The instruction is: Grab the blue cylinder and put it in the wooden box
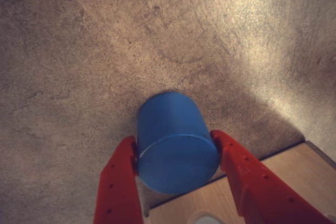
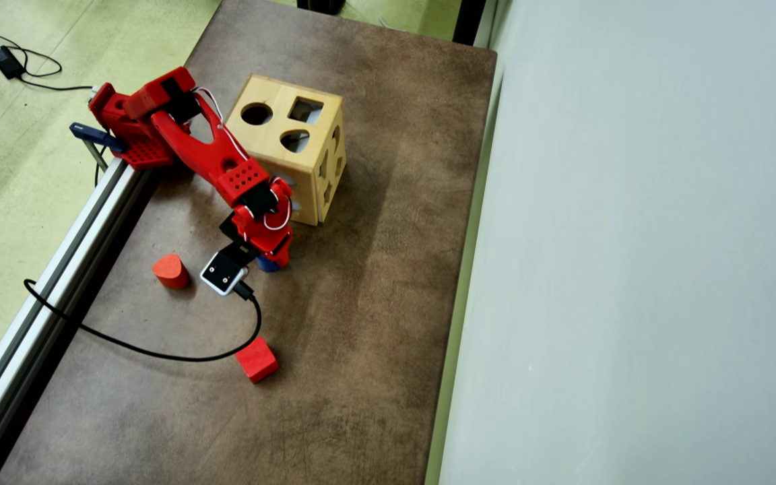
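Clamped on its smooth curved sides by the pincer [image 1: 176, 153], the blue cylinder [image 1: 176, 142] is judged rigid, light and slippery.

Two red blocks on a brown table

In the overhead view a red-orange rounded block [image 2: 170, 271] lies at nine o'clock on the mottled brown table [image 2: 374, 303]; a red cube [image 2: 257, 360] sits at six, touching a black cable [image 2: 152, 350]. A metal rail [image 2: 51, 283] lines the table's left edge.

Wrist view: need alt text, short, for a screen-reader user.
A blue cylinder sits between two red fingers, both pressed against its sides. Mottled brown table fills the background, and a corner of the wooden box shows at lower right.
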Robot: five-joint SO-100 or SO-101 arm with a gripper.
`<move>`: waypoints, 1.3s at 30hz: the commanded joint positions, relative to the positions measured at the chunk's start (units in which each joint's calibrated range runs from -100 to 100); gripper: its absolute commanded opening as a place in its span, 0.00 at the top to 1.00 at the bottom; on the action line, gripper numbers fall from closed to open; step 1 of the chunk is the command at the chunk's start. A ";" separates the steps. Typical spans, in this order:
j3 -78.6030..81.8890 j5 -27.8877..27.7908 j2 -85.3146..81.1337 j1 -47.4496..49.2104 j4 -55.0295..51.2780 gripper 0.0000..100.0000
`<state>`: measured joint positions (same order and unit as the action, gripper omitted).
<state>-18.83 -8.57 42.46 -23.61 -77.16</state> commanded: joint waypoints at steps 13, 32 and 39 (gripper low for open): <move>-1.39 0.20 -24.84 0.20 -2.50 0.93; -1.30 -0.05 -48.70 19.60 -21.07 0.93; 4.16 0.29 -51.42 30.81 -21.15 0.93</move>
<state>-16.84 -8.38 -3.22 2.84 -97.66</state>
